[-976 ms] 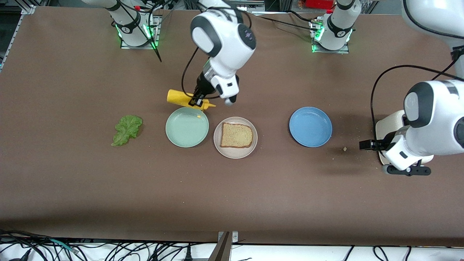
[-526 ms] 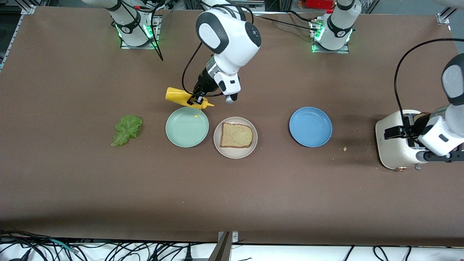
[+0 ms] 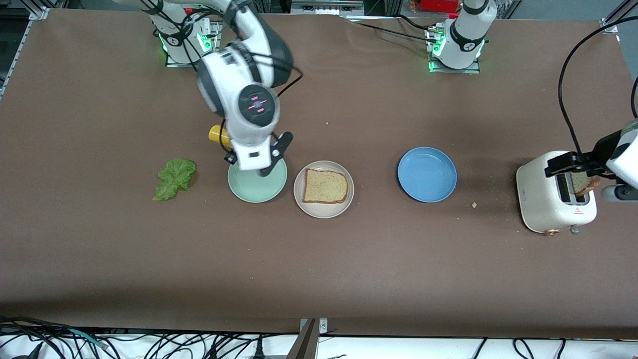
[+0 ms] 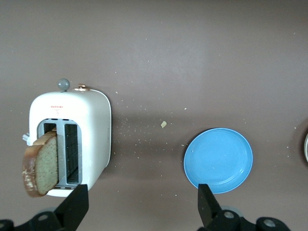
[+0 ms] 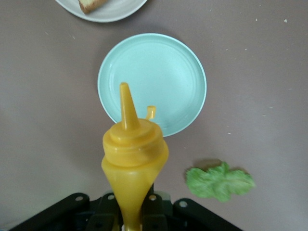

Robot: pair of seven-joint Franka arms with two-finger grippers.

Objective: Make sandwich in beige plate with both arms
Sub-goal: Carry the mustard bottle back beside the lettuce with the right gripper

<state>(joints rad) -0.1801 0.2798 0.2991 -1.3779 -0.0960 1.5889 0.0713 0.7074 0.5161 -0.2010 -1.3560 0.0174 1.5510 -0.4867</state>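
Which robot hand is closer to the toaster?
Left. The left hand, open, hangs right above the toaster; the right hand holds a yellow bottle over the mint-green plate.

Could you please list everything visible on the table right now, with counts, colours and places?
Beige plate: one, off-white, mid-table, between the mint-green and blue plates.
Bread slice: one, tan, on the beige plate.
Second bread slice: one, tan, sticking out of the toaster.
Toaster: one, white, at the left arm's end.
Mint-green plate: one, beside the beige plate.
Blue plate: one.
Lettuce leaf: one, green, toward the right arm's end.
Mustard bottle: one, yellow, held over the mint-green plate.
Left gripper: open, above the toaster.
Right gripper: shut on the mustard bottle.
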